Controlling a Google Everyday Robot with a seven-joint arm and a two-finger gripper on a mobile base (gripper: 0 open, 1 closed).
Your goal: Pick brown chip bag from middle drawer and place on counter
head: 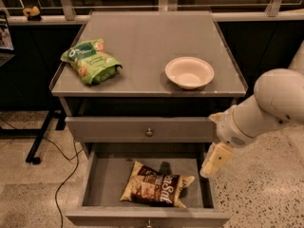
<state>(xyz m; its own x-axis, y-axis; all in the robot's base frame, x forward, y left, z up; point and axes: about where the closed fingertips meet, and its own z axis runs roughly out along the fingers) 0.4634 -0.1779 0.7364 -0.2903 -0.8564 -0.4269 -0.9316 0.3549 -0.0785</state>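
Lower right, my claw [216, 159], spread wide open, hangs beside the middle drawer [107, 175]; the brown chip bag [156, 190] looks light, crinkly, best pinched mid-body.

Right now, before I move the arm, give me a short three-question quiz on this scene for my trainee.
1. True or false: the brown chip bag lies on the counter.
2. Relative to the middle drawer, where is the tool? A) resting on its floor B) by its right wall, lower than the countertop C) above the counter
3. What sits on the counter besides the green snack bag?
Key: 1 false, it lies in the open drawer; 2 B; 3 a white bowl.
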